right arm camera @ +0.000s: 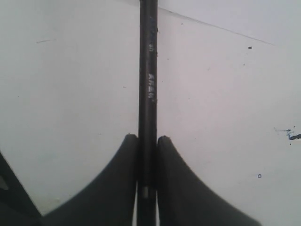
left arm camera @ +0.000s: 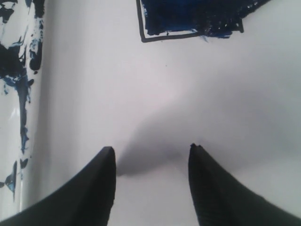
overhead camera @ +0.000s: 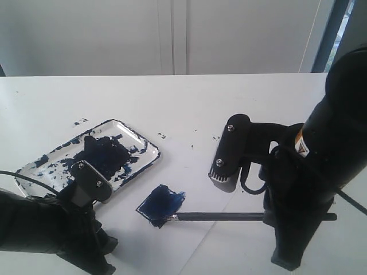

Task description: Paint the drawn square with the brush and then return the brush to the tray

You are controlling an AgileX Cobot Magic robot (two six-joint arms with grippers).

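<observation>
We see tray (overhead camera: 146,150) at left on table (overhead camera: 172,97); inside it only dark blue paint smears. Drawn square (overhead camera: 161,205) just near-right of tray, mostly filled with blue. Brush (overhead camera: 229,216) tip touches square, handle runs right. Right gripper (right arm camera: 147,137) pinches brush handle. Left gripper (left arm camera: 151,149) spread apart, near tray and square.

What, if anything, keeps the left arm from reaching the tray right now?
Probably nothing, so yes. The left gripper hangs open and empty right beside the tray, with nothing showing between them. The brush, held in the right gripper, meets the drawn square from the other side.
</observation>
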